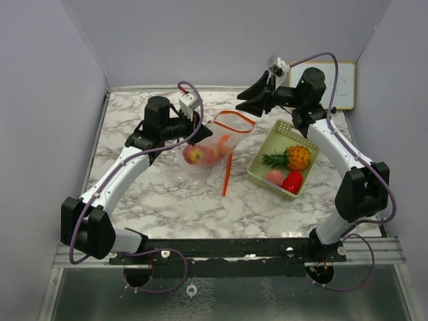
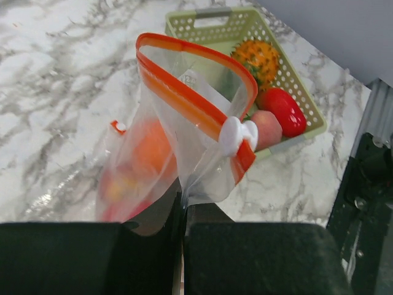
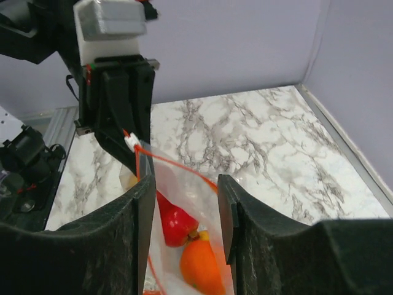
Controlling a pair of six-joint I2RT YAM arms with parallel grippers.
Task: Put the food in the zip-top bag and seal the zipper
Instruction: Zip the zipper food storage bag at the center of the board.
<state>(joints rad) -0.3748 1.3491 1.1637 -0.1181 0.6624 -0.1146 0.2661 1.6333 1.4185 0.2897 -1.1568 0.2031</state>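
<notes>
Right now the marble table (image 1: 147, 194) carries three things. One is a clear zip-top bag (image 1: 212, 142) with an orange zip track. Another bag like it lies flat. The third is a pale green mesh basket (image 2: 184, 24).

The left gripper (image 2: 183, 209) is clamped on the bag's top edge, with its fingers pressed together on the plastic. The bag's mouth gapes open just ahead of those fingers, and the filled bottom sags below them. I can't tell whether the bag's bottom touches the marble. The basket sits beyond the bag from this gripper, near it but apart from it.

The right gripper (image 3: 185, 184) hangs above the bag's mouth with its jaws partly open and nothing in them. Its own camera shows the open bag directly below, framed between the two fingers (image 3: 145, 227).

Some food is already inside the bag: a red fruit (image 3: 175, 221) and an orange (image 3: 199, 264) lie under the right gripper. The rest is in the basket: a yellow pineapple (image 1: 296, 157), a red pepper (image 1: 292, 182) and a pink peach (image 1: 274, 177) touching the pepper.

The white slider (image 2: 236, 135) sits at the end of the zip track, just past the left fingertips.
</notes>
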